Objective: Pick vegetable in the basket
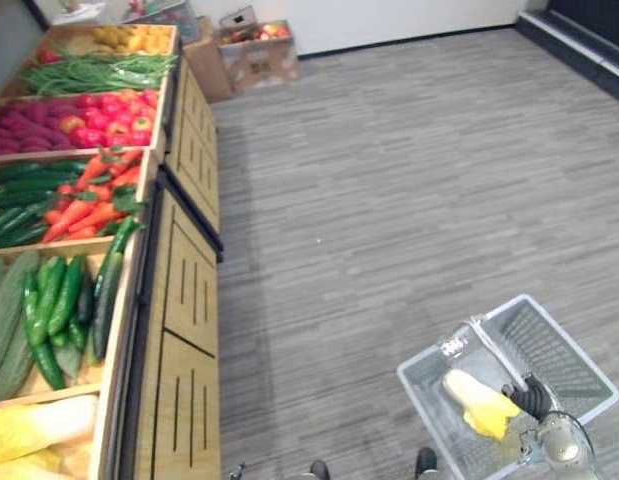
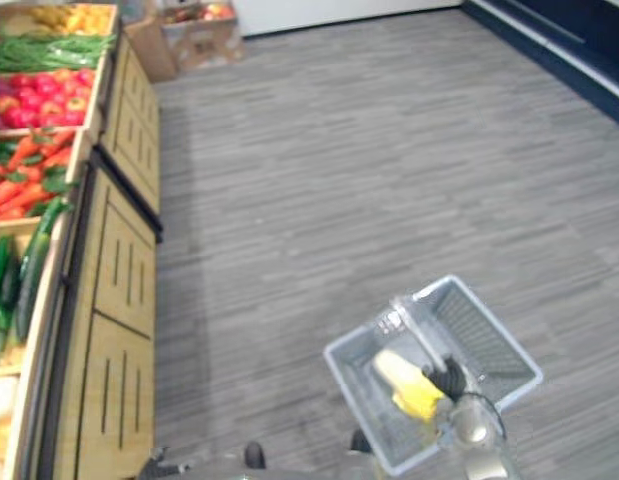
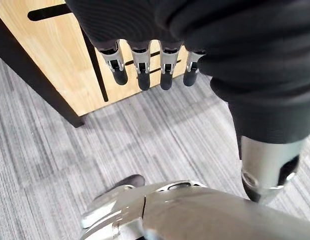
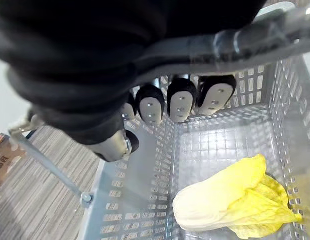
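right robot hand (image 4: 180,102) curled round the basket handle (image 4: 255,32), likely so it hangs ready for produce | cabbage (image 4: 230,200) lies on the basket (image 1: 579,365) floor | left robot hand (image 3: 144,70) loosely spread, empty, beside the counter (image 1: 184,300), free to pick

Grey floor (image 1: 409,180), wood veg stand (image 1: 189,290)

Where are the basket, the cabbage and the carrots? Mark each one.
basket (image 1: 561,348), left eye view, on its mesh wall.
cabbage (image 4: 205,207), right wrist view, on its pale stem end.
carrots (image 1: 84,212), left eye view, on the middle of the orange pile.
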### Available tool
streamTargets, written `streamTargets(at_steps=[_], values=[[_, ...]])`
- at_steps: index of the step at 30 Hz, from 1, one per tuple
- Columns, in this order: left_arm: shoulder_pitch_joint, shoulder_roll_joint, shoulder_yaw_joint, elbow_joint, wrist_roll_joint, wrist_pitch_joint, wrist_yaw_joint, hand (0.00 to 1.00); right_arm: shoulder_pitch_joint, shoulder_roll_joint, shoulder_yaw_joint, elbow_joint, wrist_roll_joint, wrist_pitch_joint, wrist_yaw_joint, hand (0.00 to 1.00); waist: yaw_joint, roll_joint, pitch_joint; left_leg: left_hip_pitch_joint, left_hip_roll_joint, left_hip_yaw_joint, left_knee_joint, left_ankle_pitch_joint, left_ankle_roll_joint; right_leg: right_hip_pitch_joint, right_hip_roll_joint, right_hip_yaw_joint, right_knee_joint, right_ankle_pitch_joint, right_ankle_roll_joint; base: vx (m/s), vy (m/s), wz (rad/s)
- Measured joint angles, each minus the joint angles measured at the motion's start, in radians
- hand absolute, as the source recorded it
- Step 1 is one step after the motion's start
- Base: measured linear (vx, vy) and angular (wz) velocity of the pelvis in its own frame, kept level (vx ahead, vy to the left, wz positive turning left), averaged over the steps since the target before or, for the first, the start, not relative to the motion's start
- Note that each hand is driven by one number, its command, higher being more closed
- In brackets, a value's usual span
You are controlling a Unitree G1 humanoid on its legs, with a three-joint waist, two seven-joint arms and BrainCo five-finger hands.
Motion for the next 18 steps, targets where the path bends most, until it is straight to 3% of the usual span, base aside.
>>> streamTargets(at_steps=[5, 9, 12, 15, 16, 18], values=[[0.000, 0.007, -0.015, 0.020, 0.002, 0.000, 0.000, 0.00, -0.011, 0.026, 0.007, 0.001, -0.005, -0.015, 0.000, 1.00, 0.013, -0.004, -0.021, 0.018, 0.001, 0.002, -0.058, 0.002, 0.004, -0.013, 0.014, 0.009, -0.014, 0.010, -0.003, -0.05, 0.001, -0.07], [0.000, 0.014, -0.015, 0.027, 0.002, 0.000, 0.000, 0.00, -0.016, 0.052, 0.017, 0.036, -0.004, -0.015, 0.000, 1.00, 0.034, -0.030, -0.032, 0.016, 0.002, 0.020, -0.077, 0.009, 0.016, -0.029, 0.022, 0.028, -0.035, 0.027, -0.009, -0.07, 0.002, -0.18], [0.000, 0.014, -0.015, 0.037, 0.012, 0.001, 0.000, 0.00, -0.012, 0.053, 0.011, 0.039, -0.004, -0.015, -0.001, 1.00, 0.037, -0.031, -0.047, 0.019, -0.012, 0.023, -0.088, 0.007, 0.031, -0.050, 0.002, 0.030, 0.004, 0.000, -0.009, -0.02, 0.036, -0.01], [0.003, 0.028, -0.025, 0.040, 0.031, 0.001, 0.000, 0.00, -0.007, 0.067, -0.030, 0.040, -0.005, -0.009, -0.005, 1.00, 0.036, -0.051, -0.038, 0.052, -0.049, -0.011, -0.093, -0.035, 0.060, -0.117, -0.068, 0.027, 0.252, -0.073, 0.047, 0.03, 0.098, 0.25], [0.007, 0.028, -0.031, 0.056, 0.029, 0.000, 0.002, 0.00, -0.011, 0.073, -0.034, 0.040, -0.005, -0.006, -0.009, 1.00, 0.042, -0.047, -0.037, 0.065, -0.050, -0.021, -0.083, -0.036, 0.063, -0.187, -0.090, 0.036, 0.435, -0.065, 0.030, 0.02, 0.077, 0.20], [0.014, 0.042, -0.034, 0.057, 0.030, 0.001, 0.002, 0.00, -0.008, 0.102, -0.037, 0.038, -0.004, -0.006, -0.026, 1.00, 0.036, -0.062, -0.031, 0.102, -0.052, -0.046, -0.079, -0.047, 0.083, -0.265, -0.104, 0.093, 0.645, 0.007, -0.057, 0.08, 0.100, 0.30]])
